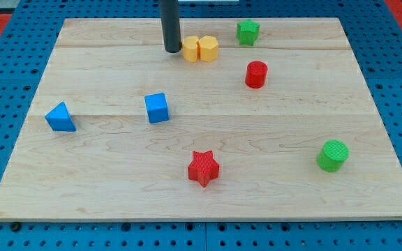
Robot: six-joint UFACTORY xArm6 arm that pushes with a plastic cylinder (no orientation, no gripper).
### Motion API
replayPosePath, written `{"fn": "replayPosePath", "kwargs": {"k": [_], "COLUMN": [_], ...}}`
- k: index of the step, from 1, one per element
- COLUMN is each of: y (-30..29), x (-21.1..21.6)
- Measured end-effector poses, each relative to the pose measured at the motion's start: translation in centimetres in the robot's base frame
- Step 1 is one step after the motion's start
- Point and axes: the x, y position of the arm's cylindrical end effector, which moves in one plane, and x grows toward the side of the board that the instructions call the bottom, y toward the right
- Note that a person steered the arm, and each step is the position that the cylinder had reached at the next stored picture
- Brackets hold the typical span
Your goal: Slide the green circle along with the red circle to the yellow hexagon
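My tip point(172, 50) is resting on the bench point(103, 174) near the view's top, touching the left side of a yellow block point(190, 49) that is sitting against the yellow hexagon point(208, 47). The rod is carrying no fingers. The red circle point(256, 74) is standing right of and below the hexagon; the green circle point(333, 155) is sitting well apart, at lower right.

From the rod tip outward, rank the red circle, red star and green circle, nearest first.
From my tip, at the view's top:
1. red circle, to its right, slightly lower.
2. red star, near the view's bottom centre.
3. green circle, lower right.
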Motion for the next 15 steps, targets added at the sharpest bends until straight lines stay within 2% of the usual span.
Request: {"fn": "replayPosePath", "kwargs": {"k": [3,4,5,6,7,8,9,10,11,12,14,15], "y": [-0.9,-1.2,3.2,11.2,16.6,22.0,28.8,32.7,26.8,24.4,24.9,20.4], "x": [0.3,5.0,12.1,14.8,13.5,15.5,19.4,24.7,29.8,26.9,20.8,19.6]}}
